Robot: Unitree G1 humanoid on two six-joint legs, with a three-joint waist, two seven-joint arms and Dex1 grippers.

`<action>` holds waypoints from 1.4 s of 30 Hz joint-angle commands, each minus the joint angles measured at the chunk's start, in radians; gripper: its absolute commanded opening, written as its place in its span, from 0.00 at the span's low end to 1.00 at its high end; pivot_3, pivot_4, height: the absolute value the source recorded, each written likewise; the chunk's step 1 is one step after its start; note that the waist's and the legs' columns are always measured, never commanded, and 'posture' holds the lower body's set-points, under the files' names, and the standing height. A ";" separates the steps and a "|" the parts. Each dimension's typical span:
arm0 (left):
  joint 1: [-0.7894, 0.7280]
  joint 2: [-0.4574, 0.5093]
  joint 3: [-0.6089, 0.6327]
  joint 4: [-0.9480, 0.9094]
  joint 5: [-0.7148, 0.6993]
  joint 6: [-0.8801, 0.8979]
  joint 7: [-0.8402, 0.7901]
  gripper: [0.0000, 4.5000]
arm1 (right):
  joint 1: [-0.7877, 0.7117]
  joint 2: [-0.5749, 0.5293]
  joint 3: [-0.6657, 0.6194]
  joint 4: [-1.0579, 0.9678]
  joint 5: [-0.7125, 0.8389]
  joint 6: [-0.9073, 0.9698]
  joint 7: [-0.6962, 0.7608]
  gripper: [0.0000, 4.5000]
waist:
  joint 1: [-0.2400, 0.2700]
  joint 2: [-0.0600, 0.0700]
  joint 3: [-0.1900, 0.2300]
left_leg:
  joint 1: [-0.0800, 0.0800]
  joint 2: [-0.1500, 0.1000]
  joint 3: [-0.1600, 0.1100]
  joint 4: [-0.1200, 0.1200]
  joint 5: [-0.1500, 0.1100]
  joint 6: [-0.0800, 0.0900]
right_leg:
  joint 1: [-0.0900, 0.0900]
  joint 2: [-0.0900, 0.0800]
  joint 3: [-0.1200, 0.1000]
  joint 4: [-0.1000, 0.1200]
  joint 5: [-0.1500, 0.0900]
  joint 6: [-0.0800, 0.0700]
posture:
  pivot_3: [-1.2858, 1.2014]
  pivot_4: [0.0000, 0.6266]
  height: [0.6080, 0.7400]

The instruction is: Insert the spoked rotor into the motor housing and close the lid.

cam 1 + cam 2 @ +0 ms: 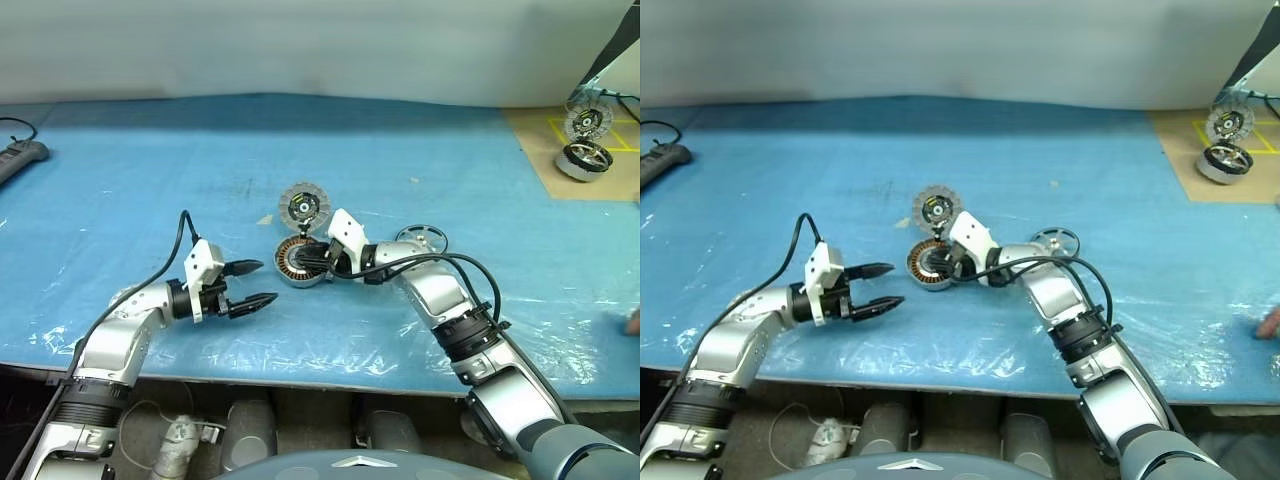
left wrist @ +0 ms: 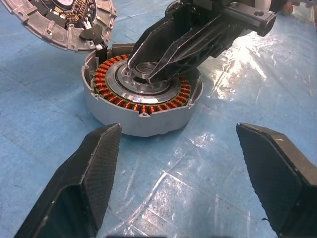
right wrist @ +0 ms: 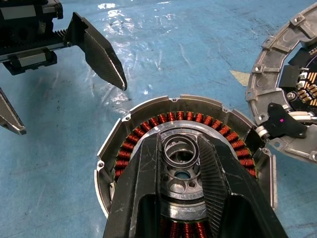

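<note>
Blue table (image 1: 420, 160): motor housing (image 2: 143, 99), lid (image 1: 304, 207); no legible markings.

Silver-grey arms, black ribbed wrist collars, white camera blocks, looping black cables, left end effector (image 1: 252, 284) with textured black tapered fingers (image 2: 81, 188)

right gripper (image 2: 143, 69) over motor housing (image 2: 141, 116) mouth

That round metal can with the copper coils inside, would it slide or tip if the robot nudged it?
The motor housing looks like solid metal packed with copper windings, so probably heavy for its size. It sits low and wide, so it seems unlikely to tip. The blue table has a glossy plastic cover, so a push might slide it.
</note>
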 commanded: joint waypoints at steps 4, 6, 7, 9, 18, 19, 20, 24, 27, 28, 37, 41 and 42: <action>-0.010 0.000 -0.005 -0.022 0.000 -0.008 0.002 0.89 | -0.001 0.006 -0.002 -0.016 -0.018 -0.019 0.001 0.25 | 0.000 0.000 0.000 | 0.000 0.000 0.000 0.000 0.000 0.000 | 0.000 0.000 0.000 0.000 0.000 0.000 | 0.52 0.24 1.00; -0.014 -0.001 -0.007 -0.018 0.003 -0.009 0.003 0.89 | 0.000 0.005 -0.003 -0.013 -0.024 -0.021 -0.001 0.25 | 0.000 0.000 0.000 | 0.000 0.000 0.000 0.000 0.000 0.000 | 0.000 0.000 0.000 0.000 0.000 0.000 | 0.52 0.24 1.00; -0.013 -0.001 -0.007 -0.018 0.004 -0.010 0.004 0.89 | 0.000 0.005 -0.005 -0.011 -0.025 -0.022 -0.002 0.25 | 0.000 0.000 0.000 | 0.000 0.000 0.000 0.000 0.000 0.000 | 0.000 0.000 0.000 0.000 0.000 0.000 | 0.52 0.24 1.00; -0.014 -0.001 -0.008 -0.018 0.004 -0.008 0.004 0.89 | -0.003 0.003 -0.009 -0.006 -0.028 -0.024 -0.001 0.25 | 0.000 0.000 0.000 | 0.000 0.000 0.000 0.000 0.000 0.000 | 0.000 0.000 0.000 0.000 0.000 0.000 | 0.52 0.24 1.00; -0.017 0.000 -0.012 -0.018 0.004 -0.007 0.006 0.89 | 0.003 0.006 -0.005 -0.008 -0.042 -0.026 -0.002 0.25 | 0.000 0.000 0.000 | 0.000 0.000 0.000 0.000 0.000 0.000 | 0.000 0.000 0.000 0.000 0.000 0.000 | 0.52 0.24 1.00; -0.018 -0.001 -0.013 -0.018 0.004 -0.006 0.006 0.89 | 0.003 0.007 -0.005 -0.007 -0.043 -0.026 -0.002 0.25 | 0.000 0.000 0.000 | 0.000 0.000 0.000 0.000 0.000 0.000 | 0.000 0.000 0.000 0.000 0.000 0.000 | 0.52 0.24 1.00; -0.018 -0.001 -0.013 -0.018 0.003 -0.006 0.006 0.89 | 0.004 0.007 -0.003 -0.003 -0.048 -0.030 -0.005 0.25 | 0.000 0.000 0.000 | 0.000 0.000 0.000 0.000 0.000 0.000 | 0.000 0.000 0.000 0.000 0.000 0.000 | 0.52 0.24 1.00; -0.017 -0.001 -0.014 -0.020 0.003 -0.004 0.007 0.89 | 0.011 0.008 -0.001 -0.001 -0.053 -0.042 -0.004 0.29 | 0.000 0.000 0.000 | 0.000 0.000 0.000 0.001 0.000 0.000 | 0.000 0.000 0.000 0.000 0.000 0.000 | 0.52 0.24 1.00; -0.022 -0.001 -0.013 -0.017 0.002 -0.001 0.009 0.89 | 0.014 0.017 -0.004 -0.005 -0.051 -0.022 -0.011 0.44 | 0.000 0.000 0.000 | 0.000 0.000 0.000 0.001 0.000 0.000 | 0.000 0.000 0.000 0.000 0.000 0.000 | 0.52 0.24 1.00; -0.023 -0.001 -0.012 -0.016 0.002 0.000 0.010 0.89 | 0.015 0.022 -0.010 -0.012 -0.037 -0.010 -0.003 0.52 | 0.000 0.000 0.000 | 0.000 0.000 0.000 0.001 0.000 0.000 | 0.000 0.000 0.000 0.001 0.000 0.000 | 0.52 0.24 1.00; -0.023 0.003 -0.009 -0.011 0.000 0.003 0.008 0.89 | -0.005 0.046 -0.130 -0.088 0.097 0.045 0.019 0.52 | 0.000 0.000 0.000 | 0.000 0.000 0.000 0.001 0.000 0.000 | 0.000 0.000 0.000 0.001 0.000 0.000 | 0.52 0.24 1.00; -0.027 0.003 -0.010 -0.002 0.001 -0.002 0.003 0.89 | -0.029 0.058 -0.157 -0.079 0.109 0.037 0.004 0.43 | 0.000 0.000 0.000 | 0.000 0.000 0.000 0.001 0.000 0.000 | 0.000 0.000 0.000 0.001 0.000 0.000 | 0.52 0.24 1.00; -0.029 0.003 -0.011 0.001 0.002 -0.003 0.002 0.89 | -0.031 0.060 -0.155 -0.070 0.107 0.033 0.005 0.38 | 0.000 0.000 0.000 | 0.000 0.000 0.000 0.001 0.000 0.000 | 0.000 0.000 0.000 0.001 0.000 0.000 | 0.52 0.24 1.00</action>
